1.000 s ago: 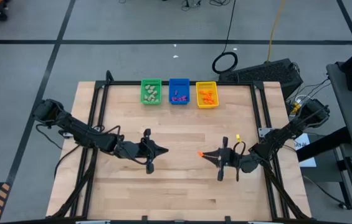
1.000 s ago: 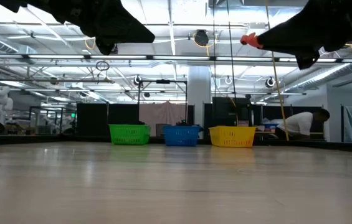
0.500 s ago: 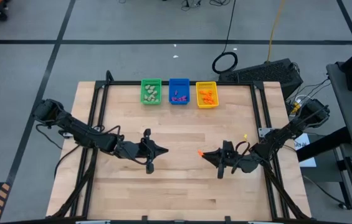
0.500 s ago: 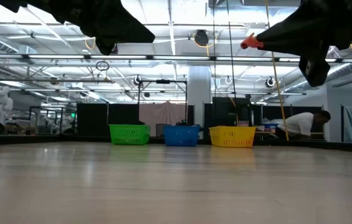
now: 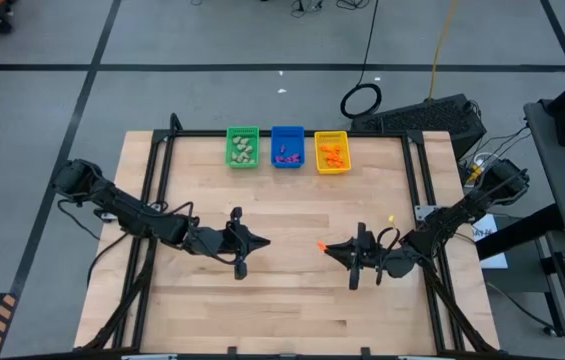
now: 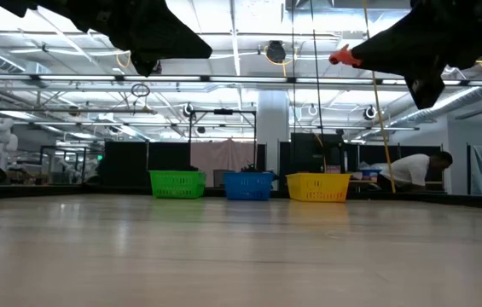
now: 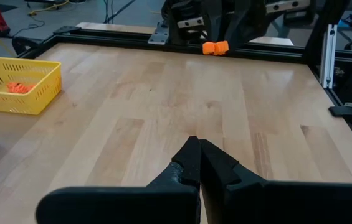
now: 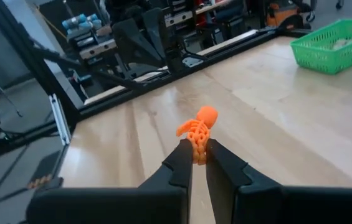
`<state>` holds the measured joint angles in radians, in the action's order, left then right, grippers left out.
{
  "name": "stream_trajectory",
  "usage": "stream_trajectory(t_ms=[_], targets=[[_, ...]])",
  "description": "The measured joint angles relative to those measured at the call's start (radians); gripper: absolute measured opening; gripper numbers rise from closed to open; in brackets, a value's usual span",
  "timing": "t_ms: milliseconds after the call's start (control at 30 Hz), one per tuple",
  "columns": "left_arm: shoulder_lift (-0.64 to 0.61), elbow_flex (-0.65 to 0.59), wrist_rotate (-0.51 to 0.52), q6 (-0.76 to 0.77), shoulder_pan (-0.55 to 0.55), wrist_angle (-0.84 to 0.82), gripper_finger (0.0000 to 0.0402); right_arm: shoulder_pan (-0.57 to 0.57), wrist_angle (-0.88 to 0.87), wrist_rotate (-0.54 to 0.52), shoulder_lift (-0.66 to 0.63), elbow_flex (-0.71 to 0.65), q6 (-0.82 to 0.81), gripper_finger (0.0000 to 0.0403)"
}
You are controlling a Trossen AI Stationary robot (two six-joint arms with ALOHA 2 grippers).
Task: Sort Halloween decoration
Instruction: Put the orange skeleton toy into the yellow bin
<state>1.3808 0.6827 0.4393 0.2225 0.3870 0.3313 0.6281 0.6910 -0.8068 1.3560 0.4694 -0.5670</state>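
My right gripper (image 5: 326,247) hangs above the table's middle right, shut on a small orange skeleton-shaped trinket (image 8: 198,126), one piece of Halloween decoration, which also shows in the low view (image 6: 341,58). My left gripper (image 5: 265,240) hangs above the middle left, shut and empty, with its tips (image 7: 195,146) facing the right one. At the far edge stand a green bin (image 5: 243,147), a blue bin (image 5: 287,146) and a yellow bin (image 5: 331,152), each with trinkets of one colour inside. My right gripper pinches the orange trinket's lower end (image 8: 198,148) between its two fingertips. The fingers run roughly level and point toward the table's left. The trinket juts out ahead of the tips with its round head foremost, lifted well clear of the table.
A black frame (image 5: 152,180) runs along the table's left, right and far sides. Bare wood (image 5: 292,210) lies between the grippers and the bins. Beyond the table a person (image 6: 411,169) bends over in the room.
My right gripper has rolled about the line it points along and stayed in place, still shut on the orange trinket, which has kept its spot above the table.
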Motion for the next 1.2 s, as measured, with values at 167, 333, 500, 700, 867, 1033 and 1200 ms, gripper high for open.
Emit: stream_trajectory(t_ms=[167, 333, 500, 700, 867, 1033, 1200], targets=[[0.000, 0.000, 0.000, 0.000, 0.000, 0.000, 0.0002, 0.000, 0.000, 0.000, 0.000, 0.000, 0.099, 0.0018], [0.000, 0.000, 0.000, 0.000, 0.000, 0.000, 0.0002, 0.000, 0.000, -0.002, 0.000, 0.000, 0.261, 0.0018], [0.000, 0.000, 0.001, 0.000, 0.000, 0.000, 0.0002, 0.000, 0.000, -0.002, 0.000, 0.000, 0.384, 0.0018], [0.000, 0.000, 0.001, 0.001, 0.000, 0.000, 0.0002, 0.000, -0.002, -0.003, 0.000, 0.000, 0.523, 0.0018], [0.000, 0.000, 0.002, 0.001, 0.000, 0.000, 0.0002, 0.000, -0.001, -0.004, 0.000, 0.000, 0.508, 0.0018], [0.000, 0.000, 0.002, 0.001, 0.000, 0.000, 0.0002, -0.015, -0.001, -0.004, 0.000, 0.000, 0.449, 0.0018], [0.000, 0.000, 0.006, 0.001, 0.000, 0.000, 0.0002, -0.055, 0.035, -0.038, -0.004, 0.000, 0.377, 0.0018]])
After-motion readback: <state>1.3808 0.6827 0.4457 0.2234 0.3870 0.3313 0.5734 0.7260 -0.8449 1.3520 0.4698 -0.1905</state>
